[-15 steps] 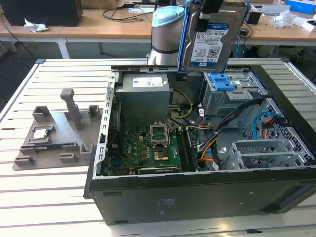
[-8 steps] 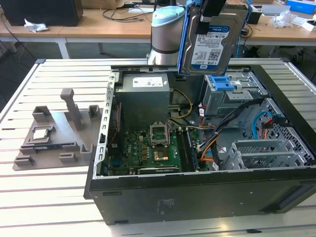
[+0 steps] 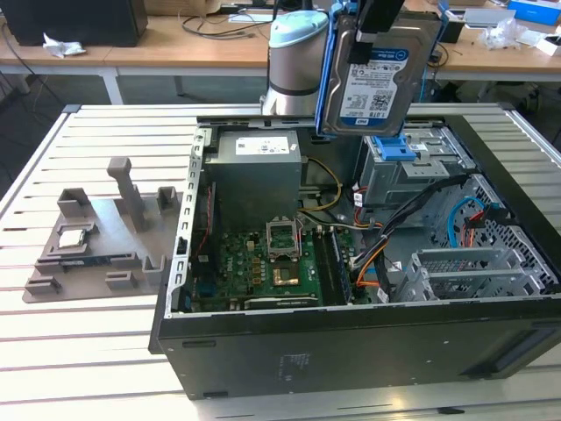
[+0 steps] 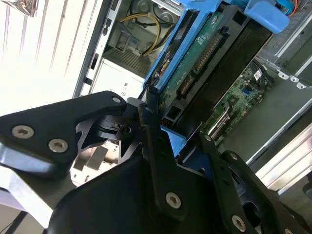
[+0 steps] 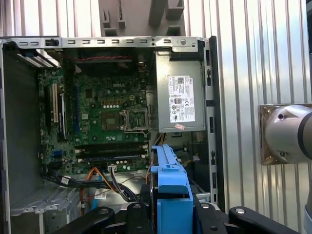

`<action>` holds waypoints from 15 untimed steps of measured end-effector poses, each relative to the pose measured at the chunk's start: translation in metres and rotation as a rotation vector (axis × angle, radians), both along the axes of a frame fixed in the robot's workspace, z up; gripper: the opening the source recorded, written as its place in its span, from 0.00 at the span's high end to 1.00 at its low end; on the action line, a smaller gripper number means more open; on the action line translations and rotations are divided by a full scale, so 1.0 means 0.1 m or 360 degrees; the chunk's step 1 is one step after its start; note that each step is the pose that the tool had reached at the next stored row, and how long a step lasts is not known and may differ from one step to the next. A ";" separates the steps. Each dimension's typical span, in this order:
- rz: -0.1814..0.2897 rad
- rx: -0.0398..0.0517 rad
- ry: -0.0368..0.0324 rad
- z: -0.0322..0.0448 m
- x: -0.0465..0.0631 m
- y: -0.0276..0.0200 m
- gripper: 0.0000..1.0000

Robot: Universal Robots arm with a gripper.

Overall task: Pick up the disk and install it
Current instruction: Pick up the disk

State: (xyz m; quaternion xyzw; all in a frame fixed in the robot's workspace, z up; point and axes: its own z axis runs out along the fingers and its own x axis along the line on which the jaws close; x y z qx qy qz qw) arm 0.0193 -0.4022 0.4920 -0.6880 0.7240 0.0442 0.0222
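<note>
The disk [image 3: 379, 81], a silver drive with a white-and-blue label in blue caddy rails, hangs upright over the open computer case [image 3: 351, 351]. A blue latch sits on the metal drive cage [image 3: 421, 171] at the case's back, right of centre. My gripper [image 3: 375, 22] is shut on the disk's upper end. In the second wrist view the disk's green circuit-board side [image 4: 204, 63] runs away from the black fingers [image 4: 152, 131] clamping it. In the first wrist view the blue caddy edge [image 5: 170, 195] stands between the fingers, above the motherboard [image 5: 107, 117].
Inside the case lie the grey power supply [image 3: 256, 167], the green motherboard [image 3: 263, 263] and loose orange, black and blue cables [image 3: 394, 237]. A grey fixture [image 3: 105, 232] with a small chip stands on the slatted table at the exterior view's left. Cluttered desks run behind.
</note>
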 end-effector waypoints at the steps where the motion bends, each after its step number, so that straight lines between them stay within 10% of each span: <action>1: 0.0000 0.0000 0.0000 -0.002 0.00 -0.006 0.64; 15: 0.0000 0.0000 0.0000 -0.041 0.00 -0.105 0.64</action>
